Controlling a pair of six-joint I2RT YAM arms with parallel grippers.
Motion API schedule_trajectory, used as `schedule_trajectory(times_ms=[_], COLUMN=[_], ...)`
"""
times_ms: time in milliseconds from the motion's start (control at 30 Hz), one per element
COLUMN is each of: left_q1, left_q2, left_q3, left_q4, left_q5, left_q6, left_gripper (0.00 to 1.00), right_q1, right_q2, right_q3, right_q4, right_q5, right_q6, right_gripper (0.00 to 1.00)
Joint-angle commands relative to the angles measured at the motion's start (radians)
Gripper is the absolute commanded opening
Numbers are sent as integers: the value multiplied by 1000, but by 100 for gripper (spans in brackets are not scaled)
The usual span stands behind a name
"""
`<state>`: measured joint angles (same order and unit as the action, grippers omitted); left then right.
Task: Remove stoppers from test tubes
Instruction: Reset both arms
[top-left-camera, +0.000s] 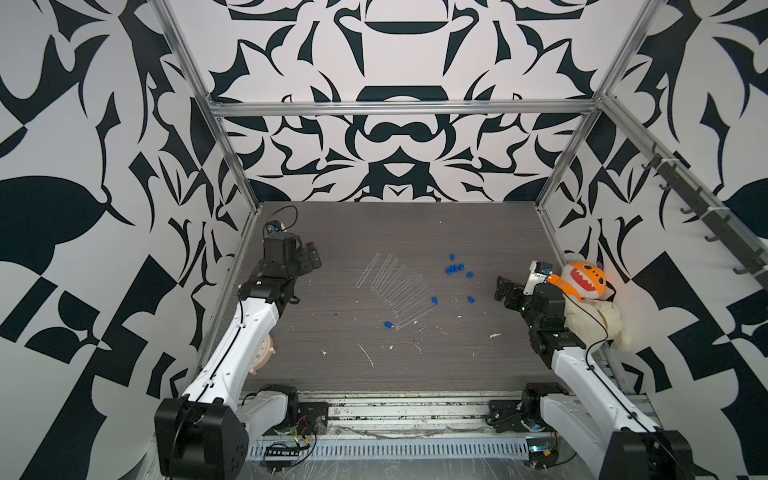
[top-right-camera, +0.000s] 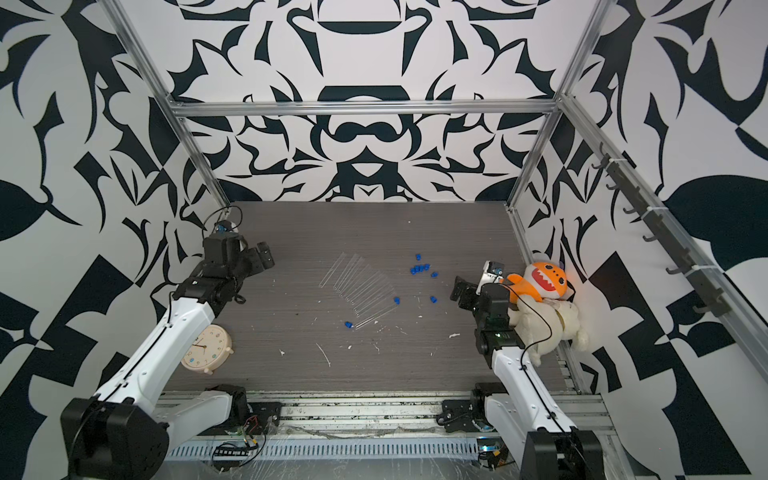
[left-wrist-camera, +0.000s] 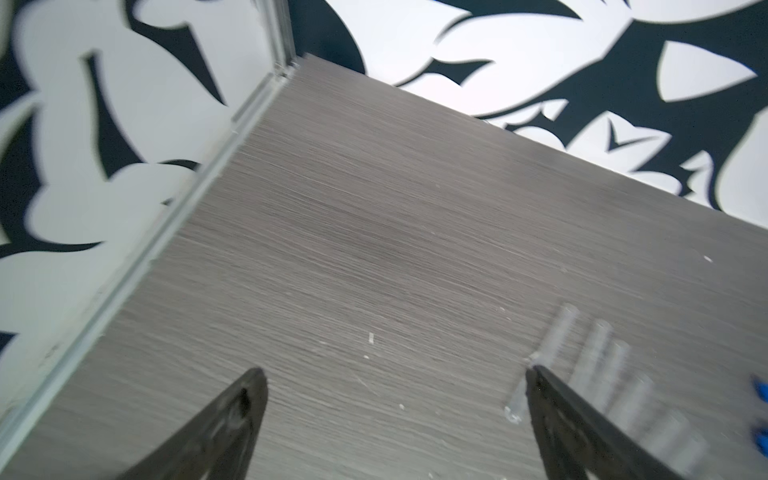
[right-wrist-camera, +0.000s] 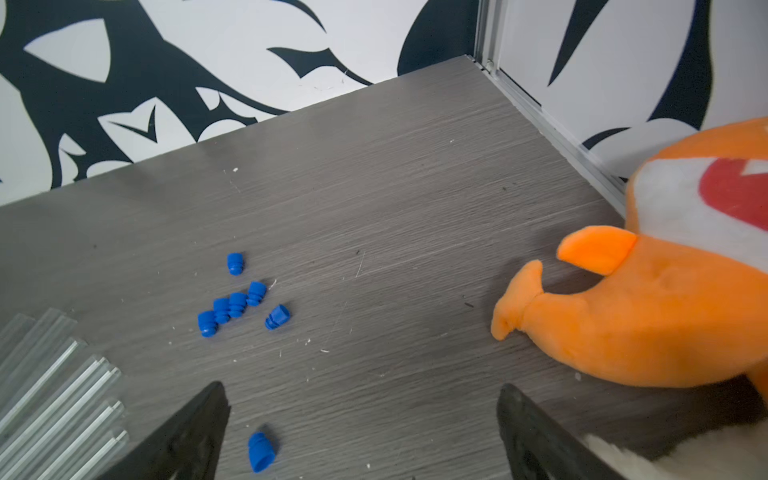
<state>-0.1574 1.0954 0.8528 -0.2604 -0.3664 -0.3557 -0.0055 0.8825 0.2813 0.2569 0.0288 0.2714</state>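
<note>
Several clear test tubes (top-left-camera: 395, 286) (top-right-camera: 360, 286) lie fanned side by side at mid table. Most blue stoppers (top-left-camera: 455, 268) (top-right-camera: 419, 269) lie loose in a cluster to their right, with single ones around (top-left-camera: 471, 299). Two more stoppers (top-left-camera: 434, 300) (top-left-camera: 388, 325) sit right at tube ends; I cannot tell whether they are plugged in. My left gripper (top-left-camera: 313, 257) (left-wrist-camera: 394, 372) hangs open and empty left of the tubes (left-wrist-camera: 598, 353). My right gripper (top-left-camera: 503, 291) (right-wrist-camera: 361, 388) is open and empty near the right wall, a loose stopper (right-wrist-camera: 261, 451) below it, the cluster (right-wrist-camera: 232, 307) beyond.
An orange plush toy (top-left-camera: 586, 280) (right-wrist-camera: 665, 291) and a white plush (top-left-camera: 598, 320) lie against the right wall beside my right arm. A cream clock (top-right-camera: 206, 349) lies by the left arm. White flecks dot the front of the table (top-left-camera: 365, 353).
</note>
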Motion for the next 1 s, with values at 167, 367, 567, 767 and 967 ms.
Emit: schedule_trajectory(times_ms=[167, 367, 567, 767, 967], left_q1=[76, 77, 76, 91, 169], left_q2=[134, 322, 370, 418, 505], left_q3=[-213, -277, -374, -408, -501], left_q4=[380, 622, 907, 1015, 1285], left_q5=[-255, -271, -254, -171, 17], left_q6=[54, 104, 224, 246, 252], left_gripper=[99, 99, 99, 99, 99], right_q1=[-5, -6, -1, 28, 30], right_q2=[262, 498, 658, 664, 660], right_q3=[-33, -3, 29, 50, 51], right_q4=[437, 635, 711, 686, 677], right_q5=[-26, -10, 5, 68, 71], right_q6=[-189, -206, -192, -205, -206], right_gripper=[100, 100, 100, 100, 100])
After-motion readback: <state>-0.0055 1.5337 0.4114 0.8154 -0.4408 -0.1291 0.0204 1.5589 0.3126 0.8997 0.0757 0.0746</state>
